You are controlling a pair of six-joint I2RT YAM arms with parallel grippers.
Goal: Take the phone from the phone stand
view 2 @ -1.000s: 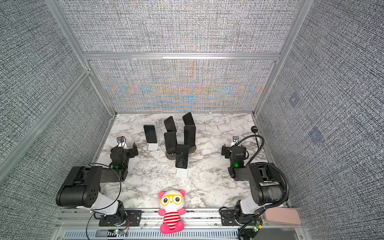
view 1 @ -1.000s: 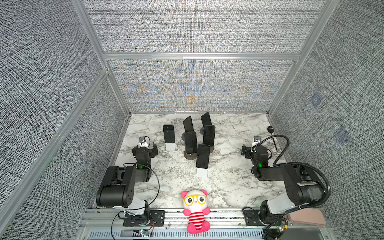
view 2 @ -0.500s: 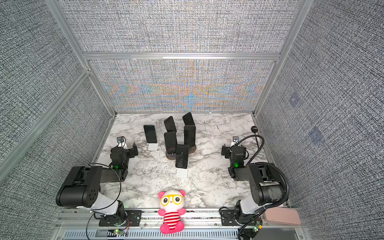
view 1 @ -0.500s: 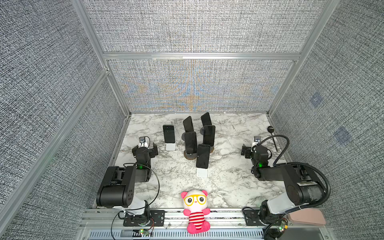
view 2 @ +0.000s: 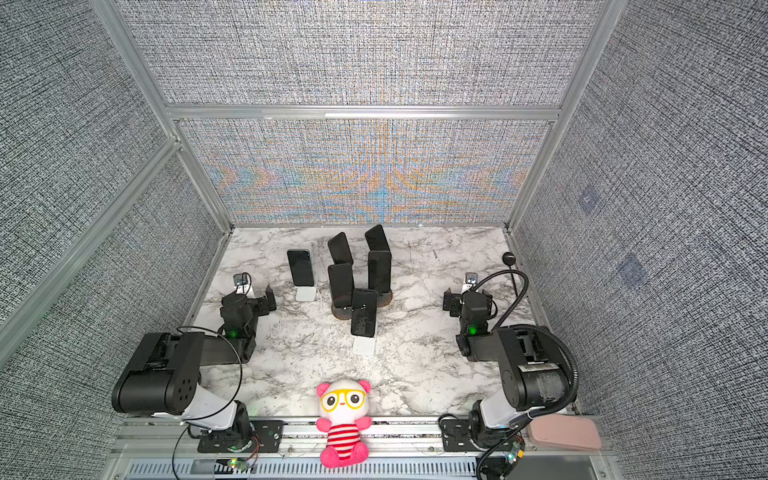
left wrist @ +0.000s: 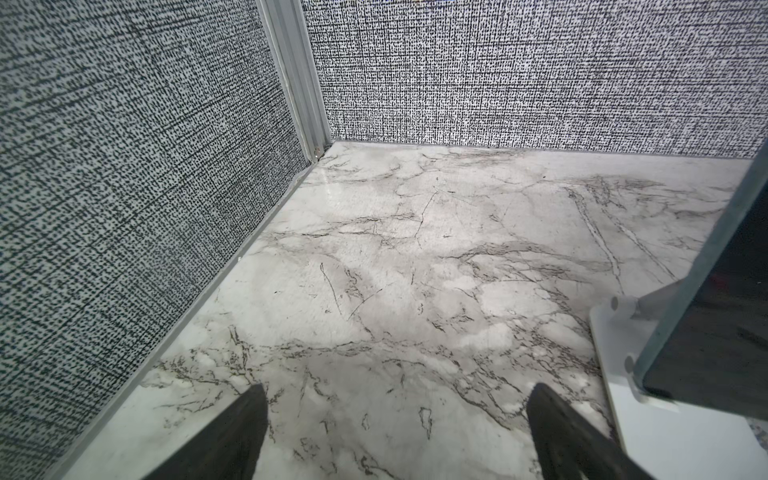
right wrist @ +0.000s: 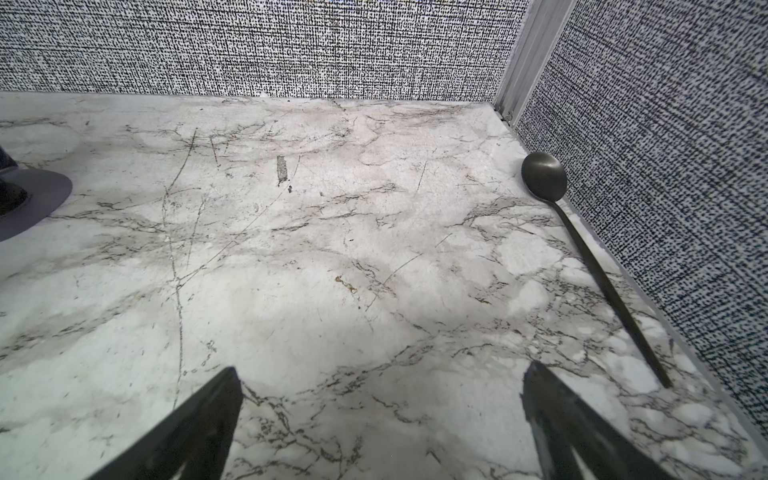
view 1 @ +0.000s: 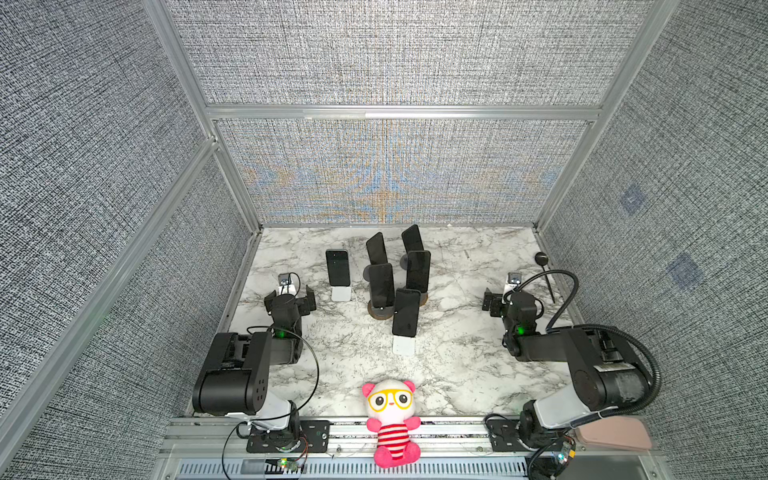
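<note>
Several black phones stand upright on stands in the middle of the marble table point(view 1: 457, 374). The leftmost phone point(view 1: 337, 268) point(view 2: 300, 268) leans on a white stand point(view 1: 340, 294). The nearest phone point(view 1: 406, 312) point(view 2: 364, 312) leans on another white stand point(view 1: 404, 345). My left gripper point(view 1: 290, 296) point(view 2: 249, 297) is open just left of the leftmost phone. In the left wrist view the open gripper point(left wrist: 398, 390) holds nothing, with that phone point(left wrist: 727, 311) and its stand point(left wrist: 615, 332) at the frame edge. My right gripper point(view 1: 513, 297) point(right wrist: 382, 370) is open and empty, far right of the phones.
A dark long-handled spoon point(view 1: 542, 266) point(right wrist: 544, 178) lies along the right wall beside the right gripper. Round dark stand bases point(view 1: 380, 311) point(right wrist: 29, 199) sit under the middle phones. A pink plush toy point(view 1: 392, 419) sits on the front rail. Walls enclose three sides.
</note>
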